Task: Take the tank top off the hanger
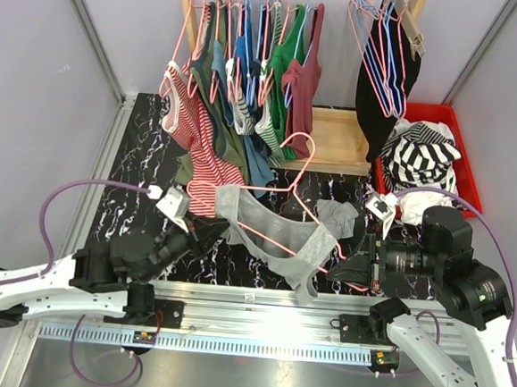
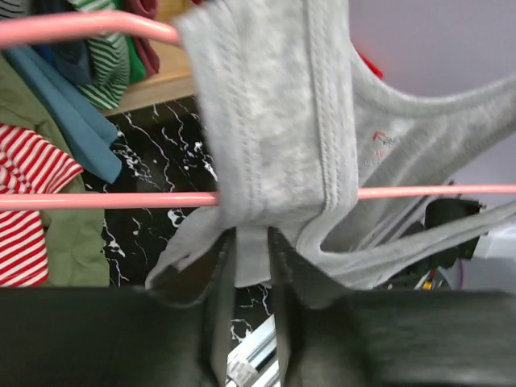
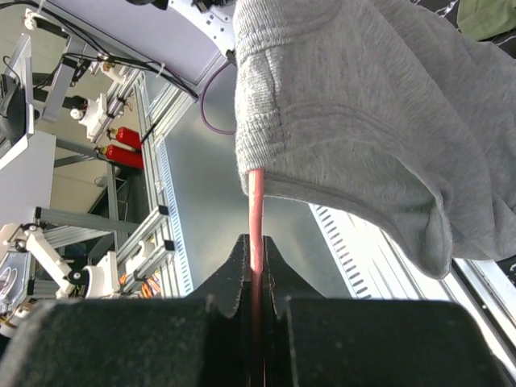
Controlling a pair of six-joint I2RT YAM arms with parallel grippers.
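A grey tank top point(image 1: 301, 249) hangs on a pink wire hanger point(image 1: 284, 192) held above the black marbled table, between my two arms. My left gripper point(image 1: 212, 232) is at its left end. In the left wrist view the left gripper point(image 2: 250, 258) is closing on a fold of the tank top point(image 2: 266, 121), just below the hanger's lower bar point(image 2: 97, 200). My right gripper point(image 1: 347, 265) is at the hanger's right end. In the right wrist view the right gripper point(image 3: 256, 250) is shut on the hanger's wire point(image 3: 255, 205), and the tank top point(image 3: 363, 105) drapes over it above.
A rack of hung clothes point(image 1: 250, 67) stands at the back on a wooden base point(image 1: 339, 137). Pink hangers and a black garment point(image 1: 384, 78) hang at the back right. A red bin point(image 1: 463, 160) holds striped clothes. An aluminium rail point(image 1: 250, 296) runs along the front edge.
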